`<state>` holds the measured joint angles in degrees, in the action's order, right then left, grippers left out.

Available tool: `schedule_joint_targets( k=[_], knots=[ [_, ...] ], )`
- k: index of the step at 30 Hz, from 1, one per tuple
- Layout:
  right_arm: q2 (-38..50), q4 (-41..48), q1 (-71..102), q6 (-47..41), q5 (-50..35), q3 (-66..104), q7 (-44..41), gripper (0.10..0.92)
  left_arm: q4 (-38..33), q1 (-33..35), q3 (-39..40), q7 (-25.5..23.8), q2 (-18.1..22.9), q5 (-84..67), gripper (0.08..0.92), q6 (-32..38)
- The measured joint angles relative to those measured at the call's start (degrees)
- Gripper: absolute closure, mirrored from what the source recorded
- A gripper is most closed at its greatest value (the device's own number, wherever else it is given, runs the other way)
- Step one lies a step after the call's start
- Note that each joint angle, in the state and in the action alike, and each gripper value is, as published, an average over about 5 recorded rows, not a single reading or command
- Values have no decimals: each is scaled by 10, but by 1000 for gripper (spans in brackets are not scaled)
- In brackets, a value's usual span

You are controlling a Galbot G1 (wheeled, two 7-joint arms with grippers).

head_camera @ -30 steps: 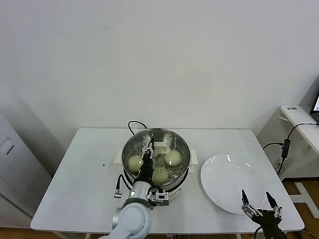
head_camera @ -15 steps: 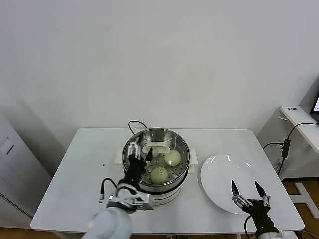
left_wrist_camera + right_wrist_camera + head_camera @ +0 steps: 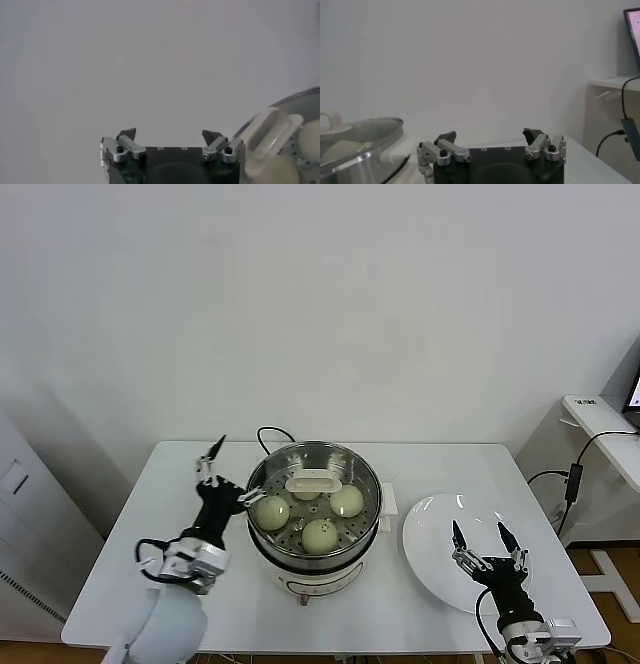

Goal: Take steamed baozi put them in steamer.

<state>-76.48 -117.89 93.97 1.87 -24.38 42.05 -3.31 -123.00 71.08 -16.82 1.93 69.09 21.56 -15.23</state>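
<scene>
Baozi (image 3: 319,534) sit in the steamer (image 3: 313,506), three plainly visible around a white handle in the middle; a fourth is partly hidden by it. The left gripper (image 3: 223,472) hangs just beside the pot's rim, jaws wide and empty. The right gripper (image 3: 479,538) hovers over the bare white plate (image 3: 440,529), jaws wide. Loading looks about finished; nothing blocks the arms on the table (image 3: 470,469).

Head camera looks down from above at the surface (image 3: 440,474), steamer (image 3: 313,504) mid-frame. Both wrist cameras sit raised, facing the wall; each catches the steamer's rim.
</scene>
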Motion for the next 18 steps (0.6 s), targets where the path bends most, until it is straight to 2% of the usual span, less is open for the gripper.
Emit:
schedule_joint_targets(
  k=[8, 18],
  knots=[
    [-7, 2, -4, -1, 1, -11, -2, 203, 41, 56, -91, -8, 50, -92, 177, 84],
    [-17, 7, -4, -2, 6, -12, -16, 203, 66, 114, -152, -28, 101, -152, 177, 154]
  ],
)
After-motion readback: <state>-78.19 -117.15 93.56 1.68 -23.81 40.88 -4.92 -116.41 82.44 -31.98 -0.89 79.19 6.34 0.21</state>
